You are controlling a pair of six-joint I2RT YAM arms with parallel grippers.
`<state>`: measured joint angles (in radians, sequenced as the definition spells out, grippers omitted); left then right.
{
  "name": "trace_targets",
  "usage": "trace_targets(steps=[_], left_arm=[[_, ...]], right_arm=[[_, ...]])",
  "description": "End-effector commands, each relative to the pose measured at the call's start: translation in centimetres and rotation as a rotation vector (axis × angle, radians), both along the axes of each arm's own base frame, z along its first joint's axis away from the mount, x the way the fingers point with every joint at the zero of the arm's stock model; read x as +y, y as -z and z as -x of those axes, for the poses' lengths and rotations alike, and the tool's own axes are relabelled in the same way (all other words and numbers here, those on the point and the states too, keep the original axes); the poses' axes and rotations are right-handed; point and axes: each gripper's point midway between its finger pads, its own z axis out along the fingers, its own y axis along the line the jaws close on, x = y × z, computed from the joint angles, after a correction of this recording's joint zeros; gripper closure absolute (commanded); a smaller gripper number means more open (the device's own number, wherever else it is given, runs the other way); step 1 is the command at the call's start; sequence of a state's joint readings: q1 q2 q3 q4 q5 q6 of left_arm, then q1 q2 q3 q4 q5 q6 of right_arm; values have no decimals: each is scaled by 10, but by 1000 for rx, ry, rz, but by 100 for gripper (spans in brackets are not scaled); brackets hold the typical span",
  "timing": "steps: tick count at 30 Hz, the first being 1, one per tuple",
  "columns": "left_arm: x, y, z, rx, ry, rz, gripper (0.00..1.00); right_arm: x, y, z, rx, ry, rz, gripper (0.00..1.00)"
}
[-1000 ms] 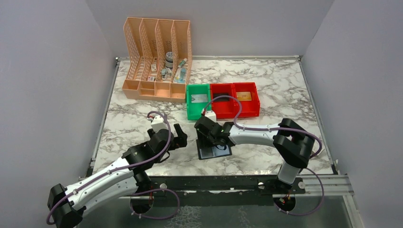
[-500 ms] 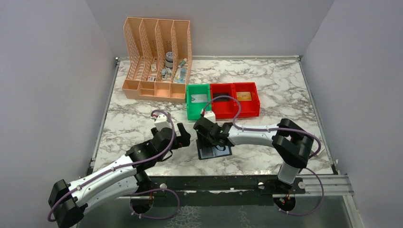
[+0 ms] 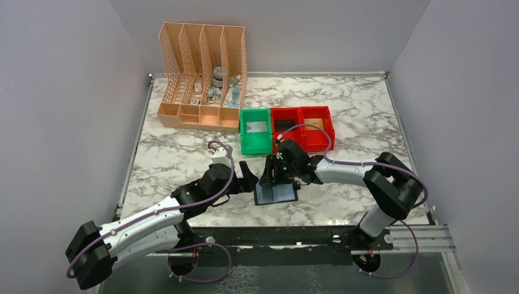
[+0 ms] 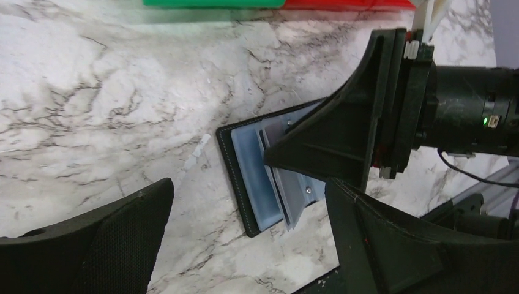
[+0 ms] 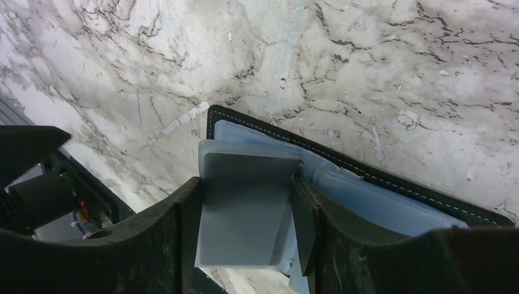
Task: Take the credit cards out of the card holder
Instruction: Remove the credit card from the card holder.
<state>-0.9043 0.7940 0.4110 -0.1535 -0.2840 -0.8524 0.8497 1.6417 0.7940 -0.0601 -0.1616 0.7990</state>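
The card holder (image 3: 276, 193) lies open on the marble near the front edge, its grey-blue inner panels facing up. My right gripper (image 3: 275, 176) reaches down onto it. In the right wrist view its fingers press on both sides of a grey-blue inner sleeve (image 5: 245, 202) that stands lifted off the black cover (image 5: 367, 176). My left gripper (image 3: 249, 178) is open just left of the card holder (image 4: 248, 174), touching nothing. A tan credit card (image 3: 313, 124) lies in the right red bin and a pale one (image 3: 257, 127) in the green bin. No card shows inside the holder.
A green bin (image 3: 246, 139) and a double red bin (image 3: 302, 144) stand behind the card holder. A peach lattice file organizer (image 3: 202, 73) with small items sits at the back left. The table's front edge and rail run just below the holder.
The right gripper has turned and its jaws have narrowed; the card holder now shows its grey-blue inside. The left arm has moved right, closer to the holder.
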Motion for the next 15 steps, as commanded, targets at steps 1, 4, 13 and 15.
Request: trace_targets(steps=[1, 4, 13, 15], left_arm=[[-27, -5, 6, 2, 117, 78, 4], [-31, -5, 7, 1, 137, 76, 5], [-15, -3, 6, -14, 78, 65, 6], [-13, -4, 6, -16, 74, 67, 6]], right_arm=[[-25, 47, 15, 75, 1, 117, 48], [-24, 47, 16, 78, -3, 114, 47], [-22, 48, 18, 87, -12, 101, 46], [-25, 51, 17, 92, -2, 120, 46]])
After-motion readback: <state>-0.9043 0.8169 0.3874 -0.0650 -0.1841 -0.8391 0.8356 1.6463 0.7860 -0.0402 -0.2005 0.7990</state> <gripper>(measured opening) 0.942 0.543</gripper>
